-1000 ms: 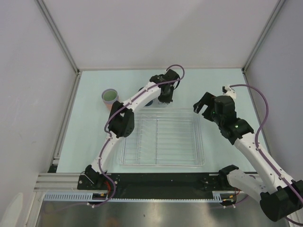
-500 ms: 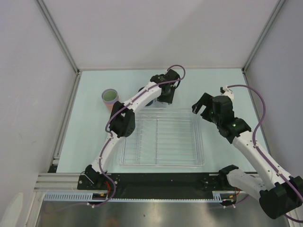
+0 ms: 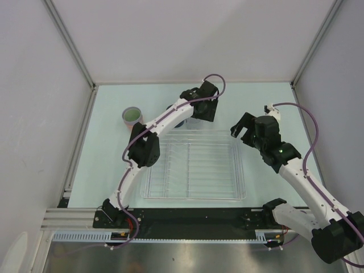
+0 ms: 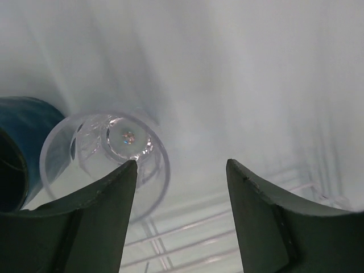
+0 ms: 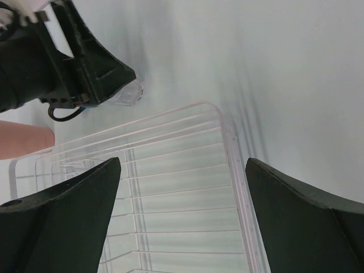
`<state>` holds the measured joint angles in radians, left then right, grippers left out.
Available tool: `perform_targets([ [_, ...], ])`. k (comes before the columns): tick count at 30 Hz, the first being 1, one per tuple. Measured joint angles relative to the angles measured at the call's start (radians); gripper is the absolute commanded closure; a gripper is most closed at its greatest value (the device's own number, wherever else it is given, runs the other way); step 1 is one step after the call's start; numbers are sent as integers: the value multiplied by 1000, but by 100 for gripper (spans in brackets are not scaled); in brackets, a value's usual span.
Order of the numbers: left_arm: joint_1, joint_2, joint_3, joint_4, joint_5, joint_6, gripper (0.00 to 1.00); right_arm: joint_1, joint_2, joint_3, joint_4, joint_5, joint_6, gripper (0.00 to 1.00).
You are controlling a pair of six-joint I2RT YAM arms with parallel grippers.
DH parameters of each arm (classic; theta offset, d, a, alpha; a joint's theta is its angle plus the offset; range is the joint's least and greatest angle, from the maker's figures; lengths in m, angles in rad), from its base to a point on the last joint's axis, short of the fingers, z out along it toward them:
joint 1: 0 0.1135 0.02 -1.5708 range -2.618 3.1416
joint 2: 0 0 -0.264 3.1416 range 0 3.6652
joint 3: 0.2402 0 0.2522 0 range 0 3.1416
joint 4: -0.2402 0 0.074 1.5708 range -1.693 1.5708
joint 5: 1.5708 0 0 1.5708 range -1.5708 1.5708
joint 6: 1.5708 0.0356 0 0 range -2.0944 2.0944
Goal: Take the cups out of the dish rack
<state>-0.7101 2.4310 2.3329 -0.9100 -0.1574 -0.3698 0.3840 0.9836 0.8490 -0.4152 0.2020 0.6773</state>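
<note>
My end effector (image 4: pixel 181 165) hangs with its fingers spread and nothing between them. The clear cup (image 4: pixel 105 145) stands on the pale surface (image 4: pixel 256 68), partly hidden by my left finger. The dark blue mug (image 4: pixel 23 131) sits close against its left side. The dish rack's (image 4: pixel 187 227) ribs show below.

The flat, pale mint-green table (image 3: pixel 273 102) carries a large clear plastic dish rack (image 3: pixel 193 197) at its centre. Just beyond the rack's far wall stand a small clear cup (image 4: pixel 105 149) and, just beside it, a dark blue mug (image 4: pixel 20 122). A lavender plastic tumbler (image 3: pixel 132 116) and a salmon-pink tumbler (image 5: pixel 23 142) sit at far left.
</note>
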Motion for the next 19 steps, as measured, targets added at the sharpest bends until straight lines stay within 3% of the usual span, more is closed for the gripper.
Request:
perform_targets([
  [9,-120,-340,-137,172,-138,37,27,5,-31,0,-26,39,-24,3],
  [15,-185,-690,-497,224,-309,21,27,26,-85,0,-72,87,-47,3],
  [19,-172,-967,-876,255,-368,-5,22,54,-120,0,-112,126,-61,4],
])
